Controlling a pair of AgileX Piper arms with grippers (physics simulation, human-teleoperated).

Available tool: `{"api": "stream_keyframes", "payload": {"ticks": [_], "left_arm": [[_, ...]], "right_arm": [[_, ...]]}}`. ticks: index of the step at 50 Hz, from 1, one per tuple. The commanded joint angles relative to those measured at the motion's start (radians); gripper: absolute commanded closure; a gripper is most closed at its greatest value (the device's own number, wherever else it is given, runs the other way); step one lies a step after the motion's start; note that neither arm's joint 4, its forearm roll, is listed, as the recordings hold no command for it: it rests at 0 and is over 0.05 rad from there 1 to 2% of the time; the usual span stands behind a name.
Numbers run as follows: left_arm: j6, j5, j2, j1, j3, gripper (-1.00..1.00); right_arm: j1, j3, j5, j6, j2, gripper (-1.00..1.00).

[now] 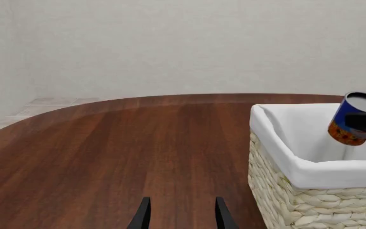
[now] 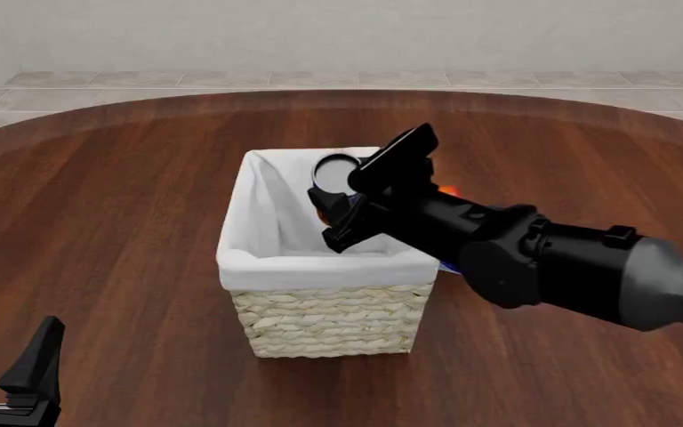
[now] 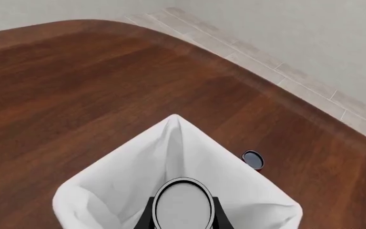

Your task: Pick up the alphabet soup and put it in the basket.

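Note:
The alphabet soup [image 2: 337, 174], a small can with a silver lid and a blue and orange label, hangs tilted over the open top of the basket [image 2: 324, 311]. My right gripper [image 2: 348, 205] is shut on it. The right wrist view looks down on the soup's lid [image 3: 183, 204] between the fingers, with the basket's white lining [image 3: 126, 176] below. From the left wrist view the can [image 1: 353, 119] hangs above the basket's rim [image 1: 278, 152]. My left gripper [image 2: 10, 374] stands open near the table's front left edge, well apart from the basket, nothing between its fingers [image 1: 142, 217].
A bit of a red-orange thing [image 2: 447, 189] shows behind the right arm, and a blue sliver [image 2: 446, 265] beneath it. A small dark round object [image 3: 253, 160] sits on the table beside the basket. A tiled floor and a wall lie past the table's far edge.

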Motion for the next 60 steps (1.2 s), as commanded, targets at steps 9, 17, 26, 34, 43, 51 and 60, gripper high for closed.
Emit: {"api": "stream_keyframes", "payload": {"ticks": [9, 17, 26, 34, 43, 51, 60], "left_arm": [[0.0, 0.0, 0.0, 0.0, 0.0, -1.0], [0.0, 0.0, 0.0, 0.0, 0.0, -1.0], [0.0, 0.0, 0.0, 0.0, 0.0, -1.0], [0.0, 0.0, 0.0, 0.0, 0.0, -1.0], [0.0, 0.0, 0.0, 0.0, 0.0, -1.0], [0.0, 0.0, 0.0, 0.0, 0.0, -1.0], [0.0, 0.0, 0.0, 0.0, 0.0, -1.0]], "right_arm": [[-0.007, -0.008, -0.017, 0.025, 0.018, 1.0], [-0.008, -0.007, -0.025, 0.027, 0.032, 1.0], [-0.005, -0.007, -0.03, 0.031, 0.046, 1.0], [-0.007, -0.008, -0.031, 0.029, 0.048, 1.0], [-0.005, -0.008, -0.035, 0.032, 0.056, 1.0], [-0.006, -0.013, -0.033, 0.034, 0.063, 1.0], [-0.007, -0.016, -0.038, 0.034, 0.077, 1.0]]}}
